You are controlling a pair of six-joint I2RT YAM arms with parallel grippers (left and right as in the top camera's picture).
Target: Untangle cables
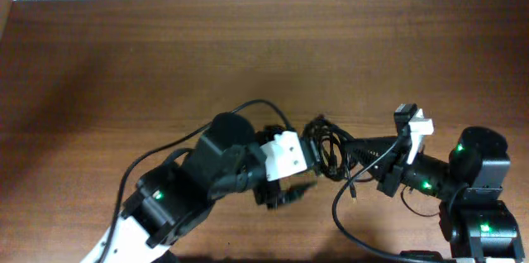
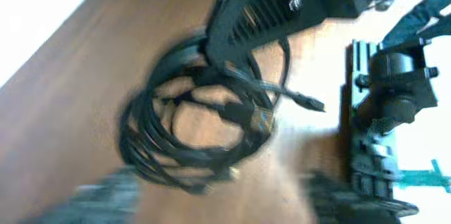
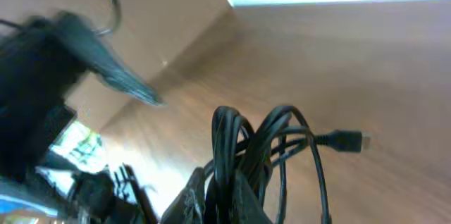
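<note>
The cables (image 1: pixel 326 149) hang as one tangled black coil above the table, between my two arms. In the right wrist view several strands (image 3: pixel 232 146) rise from between my fingers, and a plug (image 3: pixel 349 139) sticks out to the right. My right gripper (image 1: pixel 347 152) is shut on the coil's right side. In the left wrist view the coil (image 2: pixel 190 129) hangs from the right gripper's dark fingers (image 2: pixel 243 20), with a loose plug (image 2: pixel 310 102) pointing right. My left gripper (image 1: pixel 307 175) sits just left of the coil, open, its blurred fingers (image 2: pixel 99 196) wide apart below the coil and off it.
The brown wooden table (image 1: pixel 165 48) runs back to a white wall. A thick black arm cable (image 1: pixel 165 149) loops over the left arm. Another one (image 1: pixel 343 213) curves down near the right arm's base (image 1: pixel 483 213). A thin cable end (image 1: pixel 353 193) dangles under the right gripper.
</note>
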